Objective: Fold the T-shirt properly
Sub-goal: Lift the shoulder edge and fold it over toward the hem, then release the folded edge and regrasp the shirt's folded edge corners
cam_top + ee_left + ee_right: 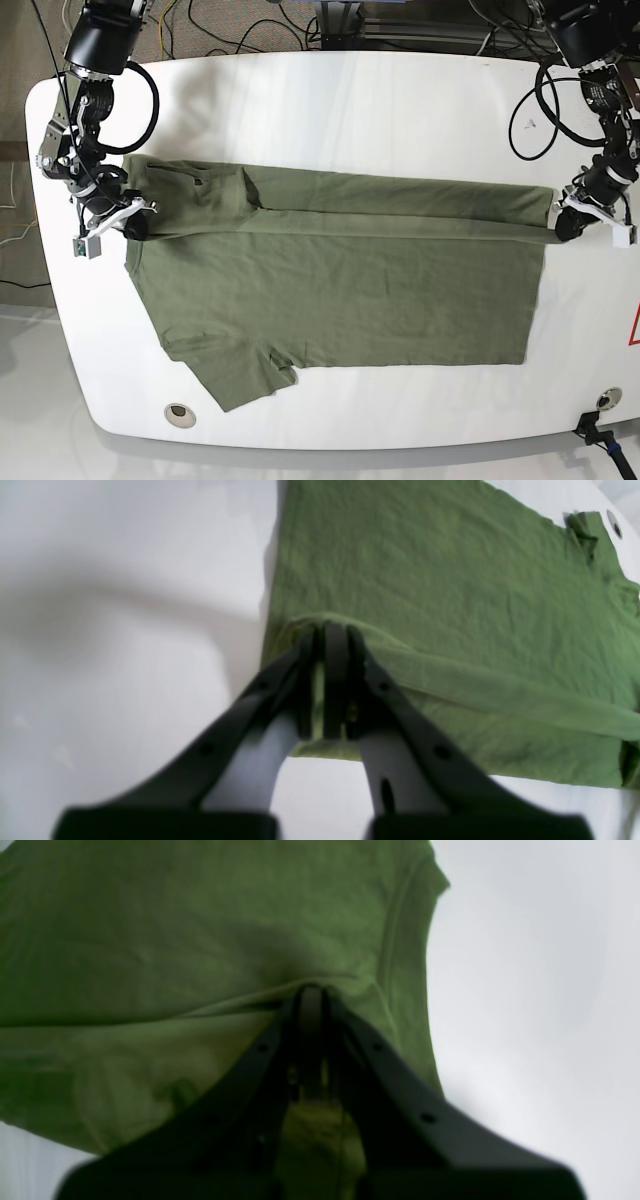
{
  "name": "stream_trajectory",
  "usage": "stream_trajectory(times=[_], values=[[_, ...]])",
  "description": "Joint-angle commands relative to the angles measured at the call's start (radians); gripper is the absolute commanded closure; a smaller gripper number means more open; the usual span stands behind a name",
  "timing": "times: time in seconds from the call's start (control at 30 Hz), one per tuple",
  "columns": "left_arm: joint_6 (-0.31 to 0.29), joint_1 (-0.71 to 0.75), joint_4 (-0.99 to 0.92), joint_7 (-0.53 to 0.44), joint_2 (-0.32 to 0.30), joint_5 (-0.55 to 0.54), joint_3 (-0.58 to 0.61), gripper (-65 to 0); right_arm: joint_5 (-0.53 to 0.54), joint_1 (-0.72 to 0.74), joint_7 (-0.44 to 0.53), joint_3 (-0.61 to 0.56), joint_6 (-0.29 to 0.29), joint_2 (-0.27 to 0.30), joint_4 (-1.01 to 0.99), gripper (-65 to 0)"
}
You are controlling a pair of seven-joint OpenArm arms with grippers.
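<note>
The olive-green T-shirt point(340, 290) lies spread across the white table, with its far long edge folded over toward the middle as a band point(400, 205). One sleeve point(240, 375) points to the front left. My left gripper point(560, 222) is shut on the folded edge at the hem end, on the right of the base view. In the left wrist view the left gripper's jaws point(327, 630) pinch a ridge of fabric. My right gripper point(135, 225) is shut on the shoulder end at the left. The right wrist view has cloth point(200, 940) pinched at the right gripper's fingertips.
The white table point(360, 100) has rounded corners, with a round hole point(178, 411) at the front left and another point(607, 398) at the front right. Black cables point(530, 120) loop behind the left arm and along the table's far edge.
</note>
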Motion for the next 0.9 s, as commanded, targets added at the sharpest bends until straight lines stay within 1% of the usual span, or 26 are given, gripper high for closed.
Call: stream_trajectory(times=[0.0,0.27,0.37,0.4,0.47,0.53,0.6,0.7,0.73,0.77,0.87], values=[[0.001,-0.016,0.009,-0.028,-0.023,-0.002,-0.009,0.0,-0.001,0.018,0.035,0.004,-0.003,0.018,-0.006,0.0],[-0.003,-0.028,-0.014,-0.032,-0.022,0.02,0.001,0.0,0.003,0.025,0.055,0.003,-0.005,0.02,-0.044,0.0],[-0.003,-0.029,-0.005,-0.035,-0.013,0.023,-0.002,0.0,-0.005,0.018,0.052,0.006,0.004,0.014,-0.051,0.0],[-0.004,-0.027,-0.004,-0.035,-0.014,0.027,-0.004,-2.1,-0.009,0.017,0.053,0.006,0.005,0.013,-0.052,-0.9],[-0.003,-0.029,-0.005,-0.035,-0.015,0.028,-0.003,-9.8,-0.012,0.015,0.055,0.008,0.008,0.014,-0.055,-5.6],[-0.004,-0.03,-0.01,-0.033,-0.017,0.025,-0.002,-16.1,-0.014,0.015,0.063,0.006,0.011,0.014,-0.055,-12.0],[-0.003,-0.03,-0.011,-0.03,-0.017,0.025,-0.004,-20.5,-0.014,0.013,0.07,0.005,0.013,0.014,-0.056,-18.2],[-0.004,-0.033,-0.015,-0.025,-0.019,0.027,-0.003,-25.1,-0.014,0.016,0.076,0.002,0.015,0.017,-0.051,-25.9],[-0.003,-0.033,-0.014,-0.024,-0.02,0.03,-0.005,-26.4,-0.017,0.015,0.078,0.003,0.018,0.017,-0.044,-27.4],[-0.003,-0.034,-0.018,-0.022,-0.02,0.028,-0.005,-27.6,-0.016,0.016,0.081,0.006,0.016,0.017,-0.041,-28.6],[-0.003,-0.033,-0.019,-0.017,-0.023,0.024,-0.004,-29.7,-0.014,0.018,0.082,0.02,0.018,0.017,-0.024,-29.1]])
